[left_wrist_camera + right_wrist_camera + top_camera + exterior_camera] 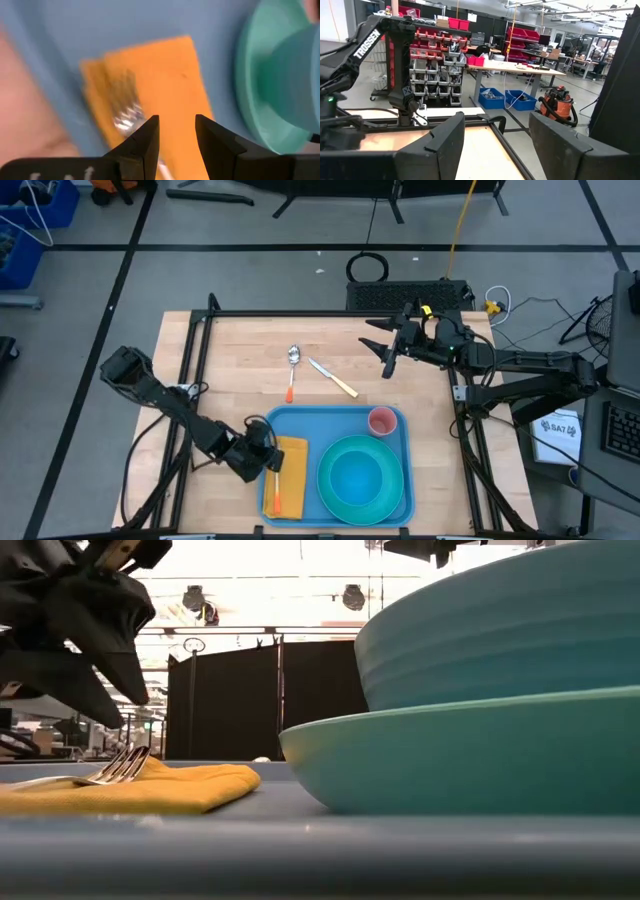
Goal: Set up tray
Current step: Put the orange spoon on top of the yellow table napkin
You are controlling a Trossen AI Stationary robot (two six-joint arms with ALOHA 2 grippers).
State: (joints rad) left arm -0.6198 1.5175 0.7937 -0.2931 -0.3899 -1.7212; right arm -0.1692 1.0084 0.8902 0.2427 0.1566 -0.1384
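Left gripper (272,463) hovers, fingers parted, over the silver metal fork (126,120) on the yellow-orange folded napkin (288,470) inside the large blue plastic tray (300,420); right gripper (388,360) waits spread wide above the counter (240,360).

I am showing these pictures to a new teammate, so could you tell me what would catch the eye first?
The big blue tray at the table's near edge stands out, holding a turquoise bowl on a plate, a pink cup and an orange napkin with a fork on it. The left gripper hovers open just over the fork. A spoon and knife lie on the bare wood beyond, near the open right gripper.
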